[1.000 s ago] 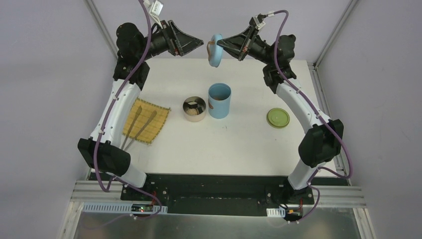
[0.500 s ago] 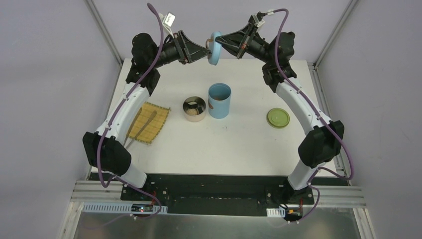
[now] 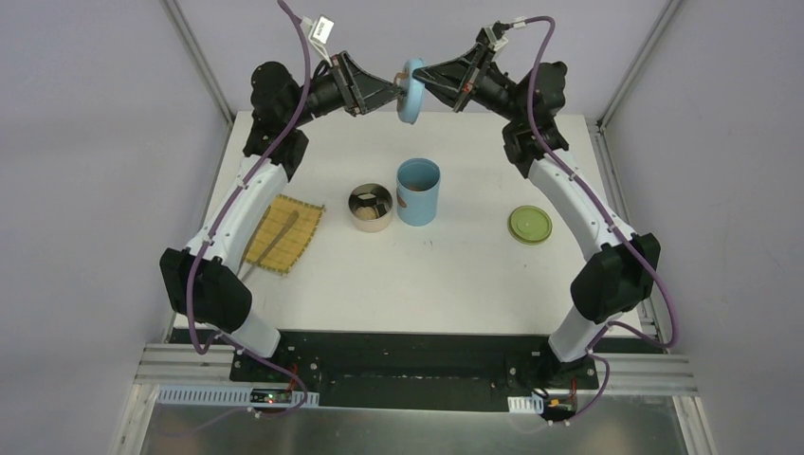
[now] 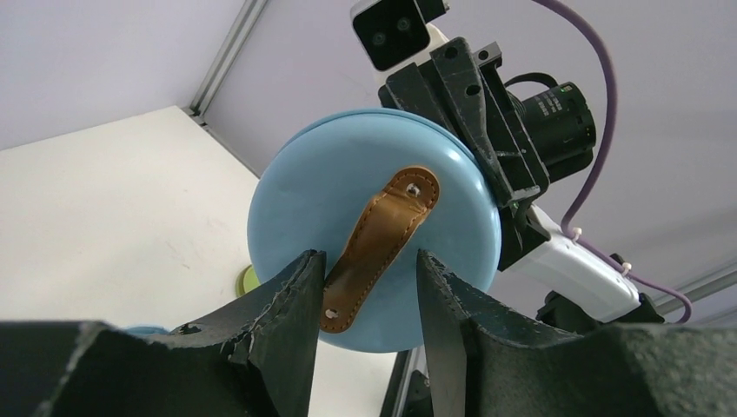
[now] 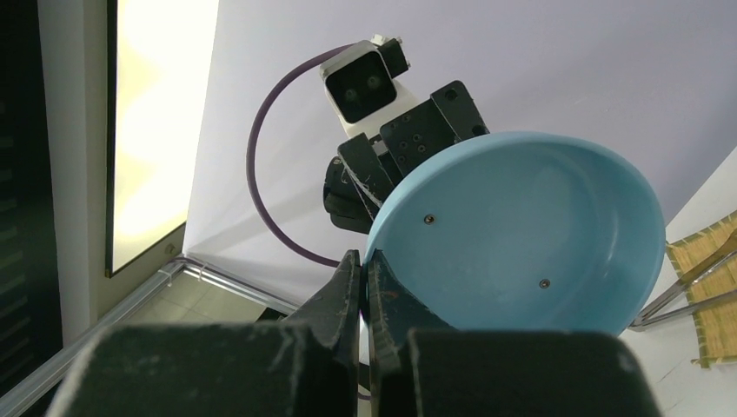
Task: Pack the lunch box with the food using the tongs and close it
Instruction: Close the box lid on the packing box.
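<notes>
Arms: we see both raised high, facing each other over the far side of the table [image 3: 474,270].
Right gripper [image 3: 423,75]: pinching the blue lid [image 3: 411,95] by its rim, midair.
Left gripper [image 3: 392,89]: fingers spread astride its brown handle [image 4: 379,248].

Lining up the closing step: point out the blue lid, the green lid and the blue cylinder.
blue lid [image 4: 300,195]: left wrist view, bare left part of its top face.
green lid [image 3: 529,225]: top view, centre of its disc.
blue cylinder [image 3: 417,210]: top view, near outer wall.
</notes>
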